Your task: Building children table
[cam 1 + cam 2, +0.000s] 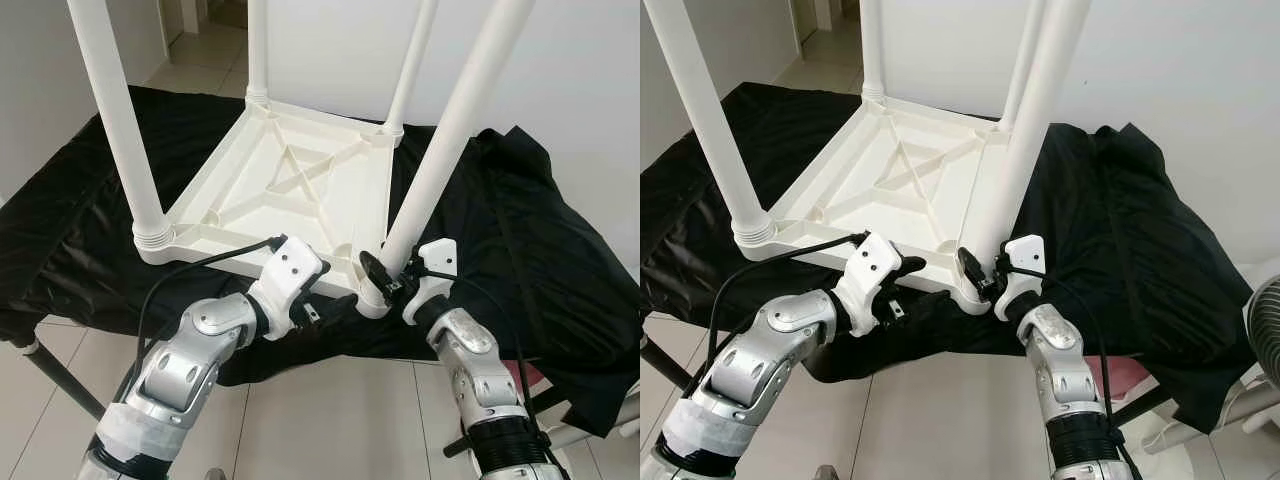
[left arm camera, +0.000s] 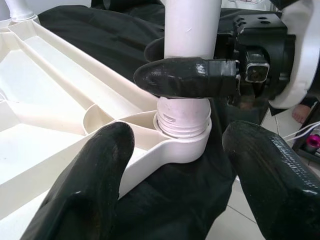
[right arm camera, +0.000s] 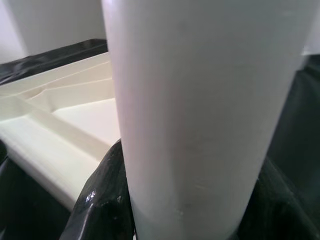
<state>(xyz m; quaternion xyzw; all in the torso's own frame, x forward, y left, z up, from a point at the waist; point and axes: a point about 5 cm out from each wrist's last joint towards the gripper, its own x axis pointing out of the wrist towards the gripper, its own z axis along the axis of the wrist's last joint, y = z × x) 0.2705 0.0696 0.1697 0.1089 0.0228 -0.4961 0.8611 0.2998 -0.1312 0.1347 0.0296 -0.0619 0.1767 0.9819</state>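
White plastic children's table top [image 1: 290, 185], upside down on black cloth [image 1: 500, 240], all four legs standing in their corner sockets. Right gripper [image 1: 385, 275] clamps the near-corner leg [image 1: 440, 150] just above its socket, probably to screw it home. Left gripper [image 1: 325, 305] unclenched beside that corner, steadying nothing.

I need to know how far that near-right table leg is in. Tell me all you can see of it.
The near-right leg is a smooth white plastic-looking tube, leaning slightly, its threaded foot seated in the corner socket of the upturned white tabletop. A few thread rings show above the socket, so it looks not fully home. The right hand is shut around it just above the socket; the left hand, open, sits beside the socket.
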